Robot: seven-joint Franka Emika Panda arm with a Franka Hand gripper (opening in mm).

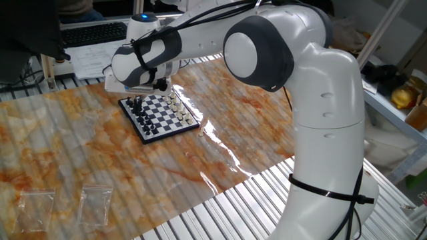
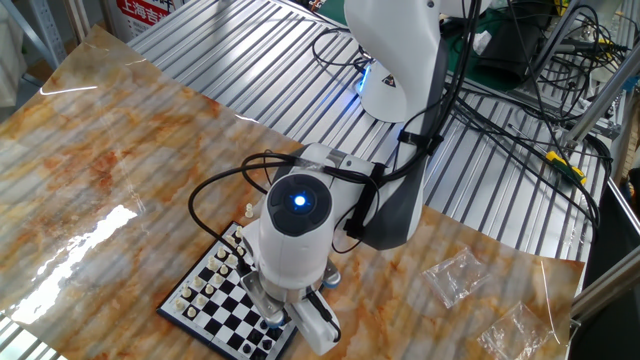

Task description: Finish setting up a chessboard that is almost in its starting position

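Note:
The chessboard (image 1: 160, 115) is small and checkered with a dark rim, and lies at the far side of the marbled table cover. Black pieces stand along its left side and cream pieces along its right. In the other fixed view the chessboard (image 2: 225, 302) is partly hidden under the arm's wrist. My gripper (image 1: 137, 99) hangs low over the board's far-left corner among the black pieces. Its fingertips are dark against dark pieces, so I cannot tell whether they are open or shut. One cream piece (image 2: 247, 210) stands off the board on the cover; it also shows in one fixed view (image 1: 199, 131).
Two clear plastic bags (image 1: 97, 202) (image 1: 35, 203) lie at the cover's near left; they also show in the other fixed view (image 2: 452, 274) (image 2: 516, 330). A printed paper sheet (image 1: 90, 60) and a keyboard (image 1: 93, 32) lie behind the board. Ribbed metal table (image 2: 250, 60) surrounds the cover.

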